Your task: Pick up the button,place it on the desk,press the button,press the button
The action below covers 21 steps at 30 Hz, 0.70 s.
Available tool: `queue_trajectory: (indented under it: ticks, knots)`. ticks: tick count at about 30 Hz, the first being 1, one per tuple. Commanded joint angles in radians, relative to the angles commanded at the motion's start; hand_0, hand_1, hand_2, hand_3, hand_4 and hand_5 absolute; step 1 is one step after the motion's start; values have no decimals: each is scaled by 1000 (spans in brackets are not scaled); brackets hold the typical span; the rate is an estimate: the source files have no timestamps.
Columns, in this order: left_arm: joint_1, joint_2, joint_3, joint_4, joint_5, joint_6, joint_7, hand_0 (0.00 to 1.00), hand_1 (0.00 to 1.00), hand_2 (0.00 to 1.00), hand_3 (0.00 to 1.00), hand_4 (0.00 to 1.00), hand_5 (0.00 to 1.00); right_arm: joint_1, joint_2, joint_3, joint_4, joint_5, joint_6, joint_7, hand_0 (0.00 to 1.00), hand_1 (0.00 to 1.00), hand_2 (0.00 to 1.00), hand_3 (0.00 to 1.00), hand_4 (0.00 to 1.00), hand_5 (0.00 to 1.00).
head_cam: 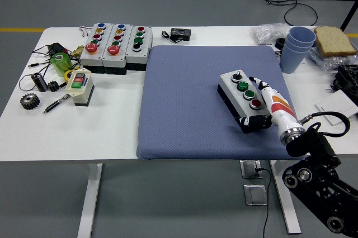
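My right hand (267, 105) wrapped around button box (241, 94): black thumb (253, 122) curled over near end, fingers along right side. Grip closed on box. Box rests on blue mat (190, 109), right portion, tilted diagonally; black knob, two green buttons, one red on top. Left of mat: three grey button boxes (116, 45) at far side, small switch box (79, 86), gears (29, 101), pen. Right: blue cups (295, 48), bread slice (334, 40). White table (67, 137) beneath.
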Motion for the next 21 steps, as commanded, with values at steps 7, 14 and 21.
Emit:
queue_trajectory:
  ticks: [7, 14, 21]
  knots:
    - [-6, 3, 4, 0, -7, 1, -2, 624, 657, 676, 590, 343, 644, 22, 18, 5, -52, 45, -7, -22, 998, 926, 990, 968, 998, 146]
    - [-9, 7, 8, 0, -12, 2, -3, 624, 657, 676, 590, 343, 643, 30, 25, 3, -86, 83, 5, -68, 851, 819, 922, 963, 998, 160]
    - [-12, 9, 7, 0, -13, 3, -3, 625, 656, 676, 589, 343, 643, 40, 19, -17, -93, 99, 19, -91, 668, 641, 791, 916, 998, 149]
